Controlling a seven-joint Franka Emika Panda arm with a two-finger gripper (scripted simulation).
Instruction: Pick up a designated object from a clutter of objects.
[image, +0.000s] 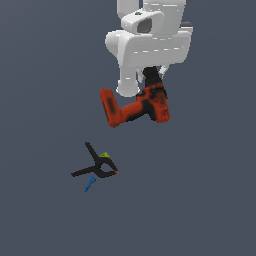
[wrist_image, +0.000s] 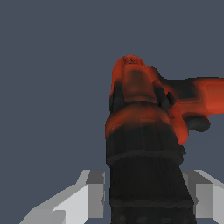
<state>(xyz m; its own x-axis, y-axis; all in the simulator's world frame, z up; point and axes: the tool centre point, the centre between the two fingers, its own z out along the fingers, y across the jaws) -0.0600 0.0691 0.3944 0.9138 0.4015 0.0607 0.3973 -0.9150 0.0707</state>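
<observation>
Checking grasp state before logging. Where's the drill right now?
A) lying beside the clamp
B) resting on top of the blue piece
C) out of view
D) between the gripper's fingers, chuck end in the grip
D: the wrist view shows the drill's black chuck end between the gripper's fingers, and the exterior view shows it under the arm, apart from the clamp.

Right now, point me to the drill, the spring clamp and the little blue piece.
drill (image: 134, 111), exterior view, on the red-orange handle between base and body.
spring clamp (image: 100, 167), exterior view, on the black crossing of its arms.
blue piece (image: 90, 184), exterior view, on its middle, just below the clamp in the picture.
</observation>
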